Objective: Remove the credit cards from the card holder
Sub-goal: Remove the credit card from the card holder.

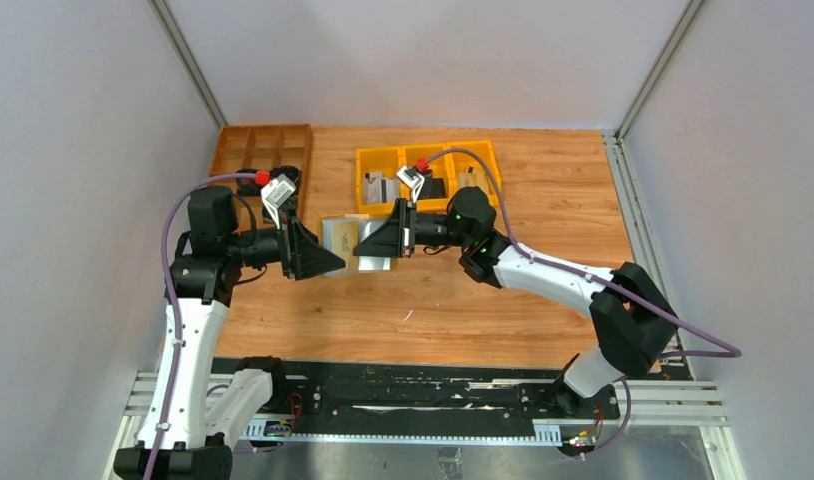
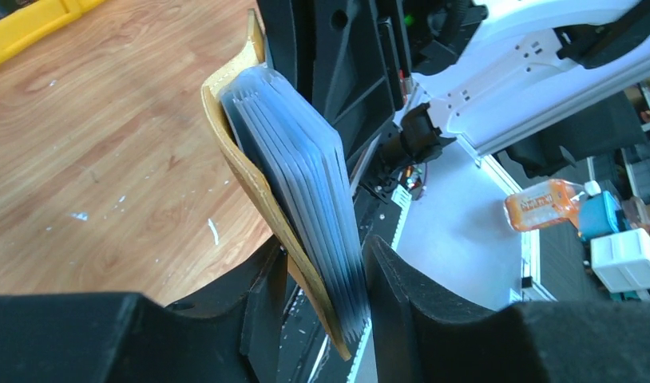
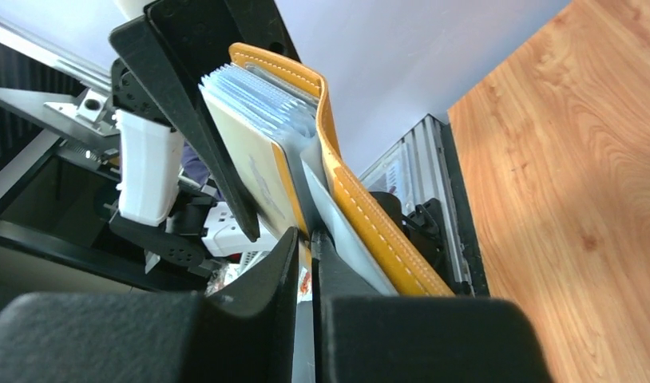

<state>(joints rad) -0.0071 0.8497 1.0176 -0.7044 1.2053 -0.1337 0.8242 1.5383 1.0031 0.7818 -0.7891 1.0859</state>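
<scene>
Left pincer clamps the holder by one edge, above the tabletop. The cards sit in its fanned sleeves, between both pincers. Right pincer is pressed on something thin there; card or sleeve, cannot tell. Risk: if it grips a sleeve, a pull drags the holder from the left pincer or tears it.

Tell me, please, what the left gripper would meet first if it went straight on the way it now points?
The left gripper is clamped on the card holder; straight beyond it, it would probably meet the right gripper, facing it close by.
</scene>
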